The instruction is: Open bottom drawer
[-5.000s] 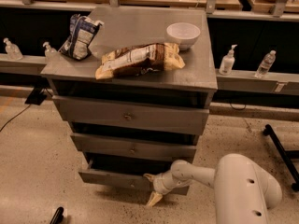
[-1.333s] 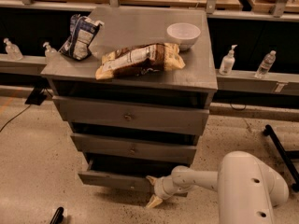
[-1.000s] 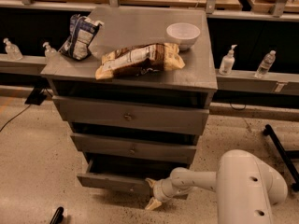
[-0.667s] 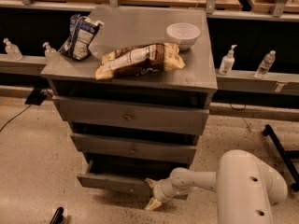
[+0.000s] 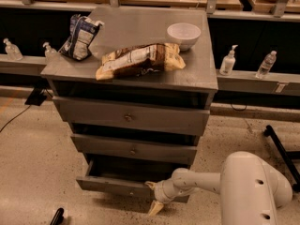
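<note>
**Speckled floor (image 5: pixel 33 172), grey chest, lowest drawer part-way out**

Speckled floor lay under a grey chest (image 5: pixel 140 22) at mid-frame. Its bottom drawer (image 5: pixel 112 185) stood out a little, ahead of the middle drawer (image 5: pixel 103 146) above it. A white arm (image 5: pixel 201 182) reached in from the lower right. Its jaws sat against the bottom drawer's front, right of centre; they were open, not gripping it. Two snack bags (image 5: pixel 140 60) and a white bowl (image 5: pixel 183 33) sat on top.

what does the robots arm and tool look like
The arm is smooth, rounded white casing: a bulky shell with small dark holes, narrowing to a slim jointed wrist. No loose cables show. The tool, pale with tan tips, is at the front of the bottom drawer.
</note>
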You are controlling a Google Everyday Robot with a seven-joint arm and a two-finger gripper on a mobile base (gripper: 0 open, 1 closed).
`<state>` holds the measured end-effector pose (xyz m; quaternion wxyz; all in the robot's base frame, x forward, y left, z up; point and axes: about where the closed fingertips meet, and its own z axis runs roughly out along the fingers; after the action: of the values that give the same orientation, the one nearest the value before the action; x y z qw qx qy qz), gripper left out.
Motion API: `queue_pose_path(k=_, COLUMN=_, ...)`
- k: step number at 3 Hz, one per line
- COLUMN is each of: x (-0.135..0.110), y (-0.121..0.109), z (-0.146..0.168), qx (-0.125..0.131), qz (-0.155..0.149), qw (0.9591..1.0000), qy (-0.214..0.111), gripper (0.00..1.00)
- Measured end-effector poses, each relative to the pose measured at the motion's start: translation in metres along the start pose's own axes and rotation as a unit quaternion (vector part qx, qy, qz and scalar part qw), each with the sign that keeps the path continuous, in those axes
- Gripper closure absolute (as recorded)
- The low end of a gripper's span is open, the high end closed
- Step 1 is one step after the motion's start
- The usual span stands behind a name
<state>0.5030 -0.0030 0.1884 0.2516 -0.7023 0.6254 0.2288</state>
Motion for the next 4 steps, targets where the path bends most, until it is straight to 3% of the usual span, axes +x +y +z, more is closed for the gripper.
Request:
queue_pose_path(k=1, x=-0.011, y=-0.016, z=-0.006, qx=0.025, qz=-0.032, qw=0.9992, qy=0.008, gripper=0.03)
queue_pose_path(k=2, x=-0.017, y=-0.046, z=-0.009, qx=0.065, qz=-0.068, qw=0.9954, qy=0.02, gripper=0.0)
queue_pose_path(k=3, x=-0.005, y=-0.073, z=-0.008, qx=0.089, qz=-0.067, qw=0.9933, qy=0.03, gripper=0.0)
queue_pose_path(k=4, x=0.019, y=-0.092, z=-0.005, qx=0.093, qz=-0.04, qw=0.9943, qy=0.033, gripper=0.02)
